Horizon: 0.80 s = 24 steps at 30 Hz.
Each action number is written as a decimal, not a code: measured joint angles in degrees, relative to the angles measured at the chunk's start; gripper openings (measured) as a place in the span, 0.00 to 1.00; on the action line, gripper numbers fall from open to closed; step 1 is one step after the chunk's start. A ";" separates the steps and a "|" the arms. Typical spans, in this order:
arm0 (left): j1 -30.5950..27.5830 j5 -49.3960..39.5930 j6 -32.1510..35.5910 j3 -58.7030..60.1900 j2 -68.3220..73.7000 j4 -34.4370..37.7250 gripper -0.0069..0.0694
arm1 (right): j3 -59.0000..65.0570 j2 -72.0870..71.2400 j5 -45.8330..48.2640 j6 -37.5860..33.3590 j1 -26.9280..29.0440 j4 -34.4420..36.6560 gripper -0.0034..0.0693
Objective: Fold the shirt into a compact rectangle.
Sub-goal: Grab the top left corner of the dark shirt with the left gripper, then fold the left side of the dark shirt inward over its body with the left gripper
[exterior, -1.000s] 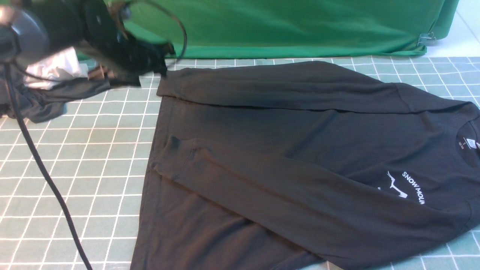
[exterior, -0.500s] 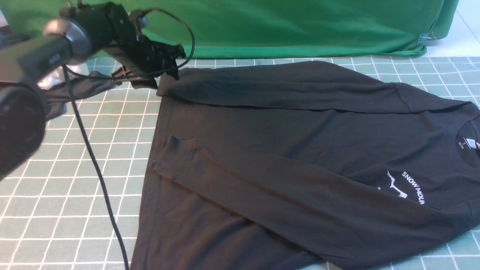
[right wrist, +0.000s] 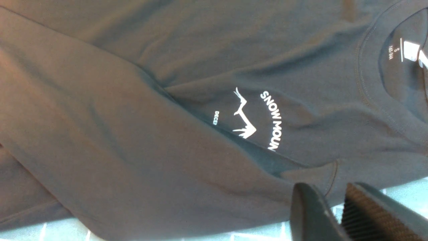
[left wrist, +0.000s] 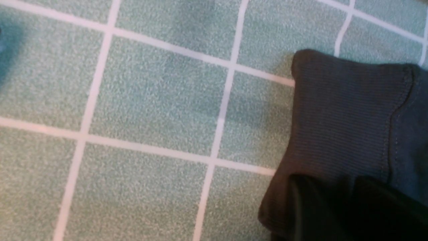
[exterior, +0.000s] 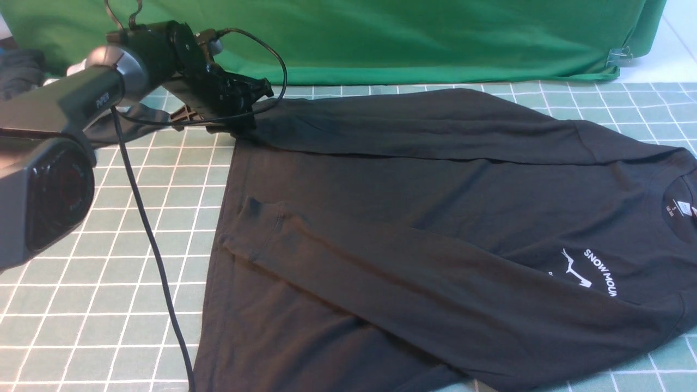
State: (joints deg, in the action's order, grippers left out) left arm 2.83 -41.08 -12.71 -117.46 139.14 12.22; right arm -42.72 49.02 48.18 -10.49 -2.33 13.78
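Observation:
The black shirt (exterior: 435,218) lies flat on the green grid mat, collar to the right, with its white "SNOW MOUN" print (exterior: 593,272) partly covered by the near sleeve. Both sleeves are folded across the body. My left gripper (exterior: 245,111) sits at the far sleeve's end, at the shirt's far left corner. In the left wrist view its two dark fingers (left wrist: 301,207) press close together on the ribbed cuff (left wrist: 341,117), fabric between them. My right gripper (right wrist: 334,201) hovers over the shirt's (right wrist: 133,117) edge near the print, jaws slightly apart and holding nothing.
A green backdrop cloth (exterior: 408,38) hangs along the far edge, held by a binder clip (exterior: 621,54). A dark grey garment (exterior: 136,122) lies behind my left arm. The arm's black cable (exterior: 147,234) trails across the mat (exterior: 109,272) on the left.
My left arm swung right and down onto the far sleeve's cuff, and its jaws closed from wide open onto the fabric. The shirt has not shifted.

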 joint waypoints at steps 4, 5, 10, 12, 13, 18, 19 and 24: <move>0.00 -0.83 1.83 -0.02 -0.19 0.96 0.11 | 0.00 0.00 0.06 0.05 0.00 0.00 0.26; 0.00 -0.97 1.89 -0.02 -0.30 0.96 0.11 | 0.00 0.00 0.06 0.05 0.00 0.00 0.26; 0.00 -4.37 2.40 -2.56 -3.65 1.32 0.10 | 0.00 0.00 0.00 0.10 0.00 0.00 0.27; 0.00 -6.72 2.40 -4.67 -5.36 1.38 0.11 | 0.00 0.00 -0.07 0.10 0.00 0.00 0.27; 0.00 -8.48 2.40 -5.86 -6.27 1.37 0.11 | 0.00 0.00 -0.22 0.10 0.00 0.00 0.27; 0.00 -19.25 0.68 -9.18 -10.14 2.90 0.11 | 0.00 0.00 -2.24 0.10 0.00 0.00 0.28; 0.05 -20.96 0.62 -9.18 -10.58 3.33 0.11 | 0.00 0.00 -2.40 0.10 0.00 0.00 0.28; 1.65 -27.77 -1.49 -4.47 -17.14 4.35 0.11 | 0.00 0.00 -4.52 0.10 0.00 0.12 0.30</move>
State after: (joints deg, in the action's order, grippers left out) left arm 4.48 -68.85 -14.21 -121.92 122.00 16.57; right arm -42.72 49.02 43.67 -10.38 -2.33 13.90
